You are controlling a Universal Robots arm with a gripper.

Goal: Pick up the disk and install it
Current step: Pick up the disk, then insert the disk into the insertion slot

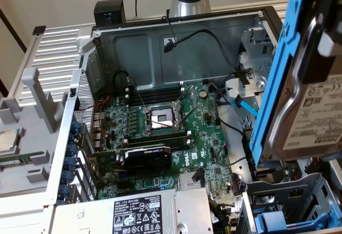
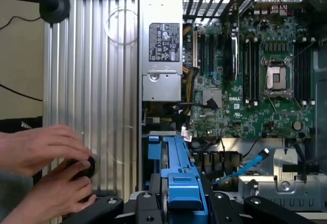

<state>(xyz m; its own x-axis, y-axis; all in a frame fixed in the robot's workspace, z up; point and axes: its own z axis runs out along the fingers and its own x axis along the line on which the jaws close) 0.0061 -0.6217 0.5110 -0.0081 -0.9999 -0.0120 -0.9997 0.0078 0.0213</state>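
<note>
The disk (image 1: 312, 103) is a silver-grey drive with a white label and a bright blue carrier rail (image 1: 278, 73). It hangs tilted on edge above the exterior view's right side of the open computer case, over the drive cage (image 1: 291, 199). In the wrist view the disk's blue carrier (image 2: 179, 175) stands edge-on between the black fingers (image 2: 110, 207) of my gripper (image 2: 179, 203), which is shut on it. Below it lies the case's bay area with a blue cable (image 2: 250, 165).
The open case holds a green motherboard (image 1: 206, 154) with a processor socket (image 1: 160, 118), a graphics card (image 1: 147, 159) and a grey power supply (image 1: 141, 212). A small chip (image 1: 8, 140) lies on the grey tray outside the case. A person's hands (image 2: 43, 162) hold a black knob (image 2: 84, 168) beside the case.
</note>
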